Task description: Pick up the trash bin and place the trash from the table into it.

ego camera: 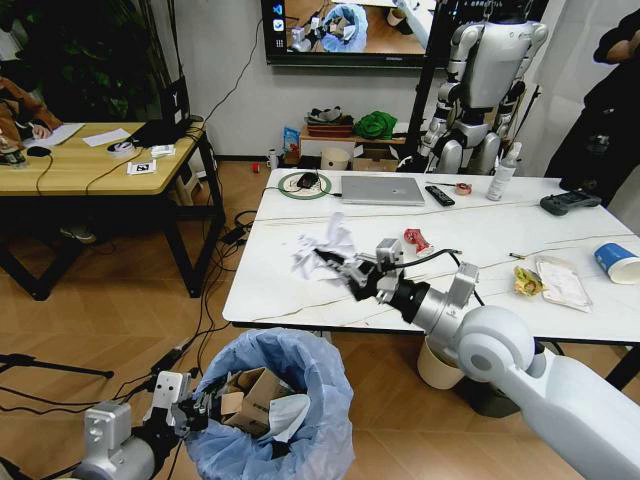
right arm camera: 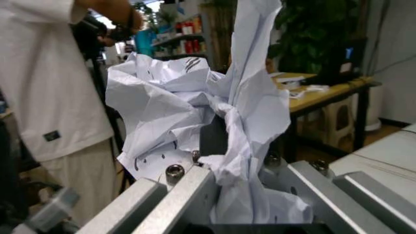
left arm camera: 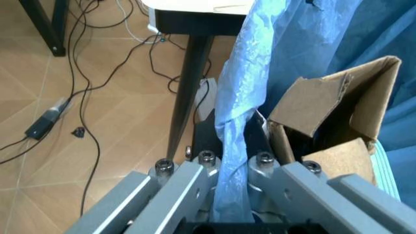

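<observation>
The trash bin, lined with its crinkly light-blue bag, hangs low in front of you in the head view, just off the near edge of the marble surface, and your left tool is pinched on the bag at the bin's rim on your left side. Torn brown cardboard and some pale paper already lie inside it. Your right tool is held over the near part of the surface, clamped on a crumpled white paper that it carries clear of the top. Farther right on the surface you can see a crushed red can, a yellow wrapper beside a clear packet, and a blue-white paper cup at the far right edge; a laptop and a remote sit along the back. In the left wrist view, the left tool's fingers are pressed together on a twisted fold of the blue bag, with the cardboard inside the bin right next to them. In the right wrist view, the right tool's fingers grip the crumpled white paper, which billows up above them.
</observation>
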